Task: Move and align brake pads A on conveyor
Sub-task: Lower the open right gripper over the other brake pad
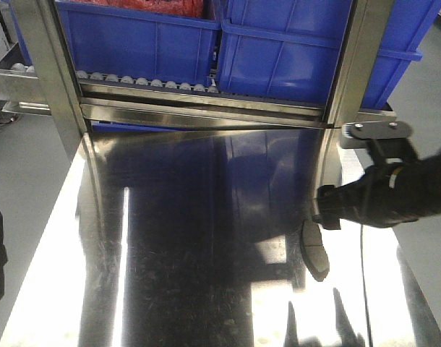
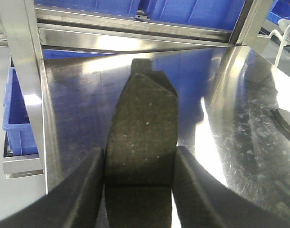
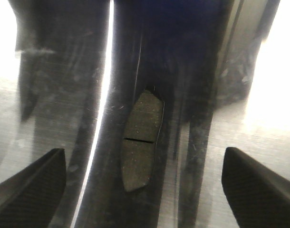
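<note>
While clamped, brake pad (image 2: 142, 137) lengthwise toward rack (image 2: 135, 29).

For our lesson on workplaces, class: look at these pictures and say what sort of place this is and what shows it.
Probably a factory or workshop parts station: blue bins sit on a roller rack behind a shiny steel tabletop, and a brake pad lies on it.

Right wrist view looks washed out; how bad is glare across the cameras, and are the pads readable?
Right wrist view: blown-out white glare on the steel tabletop at both edges, yet the lying pad and its groove read clearly in the dark band. Left wrist view: held pad sharp, lower part shadowed. Front view: bright streaks, image soft.
</note>
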Available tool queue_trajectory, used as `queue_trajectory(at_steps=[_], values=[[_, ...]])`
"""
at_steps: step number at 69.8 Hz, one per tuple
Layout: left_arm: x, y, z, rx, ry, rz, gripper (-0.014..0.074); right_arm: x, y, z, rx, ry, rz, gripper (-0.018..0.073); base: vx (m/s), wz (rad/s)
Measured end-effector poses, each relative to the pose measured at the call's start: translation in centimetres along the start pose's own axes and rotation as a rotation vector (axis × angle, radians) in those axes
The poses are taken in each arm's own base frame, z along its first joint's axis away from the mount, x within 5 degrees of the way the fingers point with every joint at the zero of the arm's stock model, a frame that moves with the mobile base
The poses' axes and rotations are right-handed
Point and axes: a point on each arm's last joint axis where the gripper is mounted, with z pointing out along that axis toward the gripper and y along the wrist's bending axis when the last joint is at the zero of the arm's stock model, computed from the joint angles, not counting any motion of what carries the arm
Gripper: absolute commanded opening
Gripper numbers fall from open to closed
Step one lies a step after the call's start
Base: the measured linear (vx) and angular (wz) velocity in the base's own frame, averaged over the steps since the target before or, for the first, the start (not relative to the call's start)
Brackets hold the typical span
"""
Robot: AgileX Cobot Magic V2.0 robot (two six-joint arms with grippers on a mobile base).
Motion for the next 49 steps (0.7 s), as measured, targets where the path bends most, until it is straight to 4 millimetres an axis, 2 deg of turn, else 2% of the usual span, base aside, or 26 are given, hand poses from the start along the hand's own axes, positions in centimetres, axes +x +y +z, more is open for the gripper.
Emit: queue_trajectory(at_steps=[8,22,33,49], values=[[0.0,0.0,0.0,0.0,0.0,0.0,0.0057,-1.4,0.1,2.8,0.009,0.103,0.012,0.0603,0.0,0.0],[0.0,0.0,0.0,0.0,0.0,0.0,0.0057,-2.3,0.1,7.1,0.023,0.224,0.018,0.0589,0.0,0.0],[0.0,0.0,0.0,0.0,0.0,0.0,0.0057,-2.2,0.2,9.1,0.019,0.27,0.032,0.0589,0.0,0.0],[0.0,0.0,0.0,0.0,0.0,0.0,0.0057,-1.2,1.5,11.0,0.012,0.331,-0.004,0.0589,0.0,0.0]])
